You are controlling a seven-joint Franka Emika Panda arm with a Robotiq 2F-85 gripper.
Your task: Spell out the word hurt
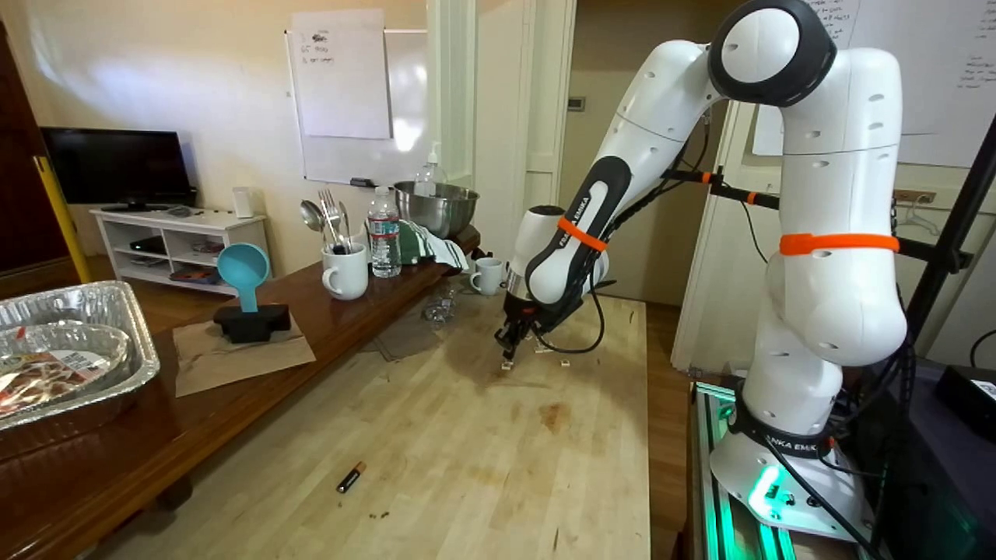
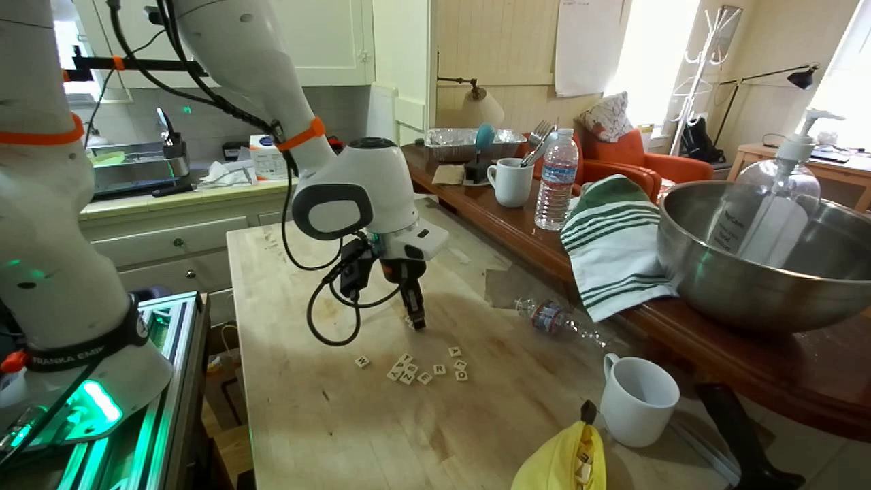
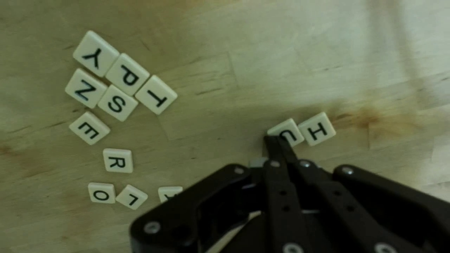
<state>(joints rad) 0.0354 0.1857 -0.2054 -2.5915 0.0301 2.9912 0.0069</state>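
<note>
The H tile and the U tile lie edge to edge, or almost so, in the wrist view. My gripper is shut with nothing visible between its fingers; its tips cover part of the U tile. The T tile lies to the left, against the P tile. The R tile lies alone lower left; it also shows in an exterior view. In both exterior views my gripper points down close to the table. Whether the tips touch the U tile, I cannot tell.
Other tiles lie near: Y, Z, S, E, O and L. A yellow pouch with tiles, a white mug, a plastic bottle and a battery are on the table.
</note>
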